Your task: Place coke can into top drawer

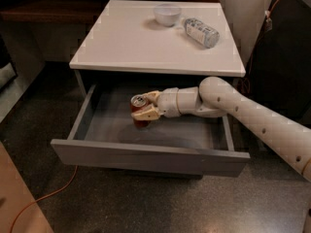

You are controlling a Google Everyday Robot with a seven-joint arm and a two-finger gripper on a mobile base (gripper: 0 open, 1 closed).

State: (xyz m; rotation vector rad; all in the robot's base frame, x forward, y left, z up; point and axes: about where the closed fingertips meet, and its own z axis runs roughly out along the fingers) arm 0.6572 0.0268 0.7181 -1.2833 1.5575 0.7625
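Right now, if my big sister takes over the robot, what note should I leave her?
Gripper: inside the open top drawer, shut on the coke can.
Coke can: upright, held low in the drawer, left of its middle. I cannot tell whether it touches the drawer floor.
Done: drawer open, can brought inside it.
Left: set the can down, open the gripper, back out.
The bowl and the bottle on the cabinet top are not part of the job.
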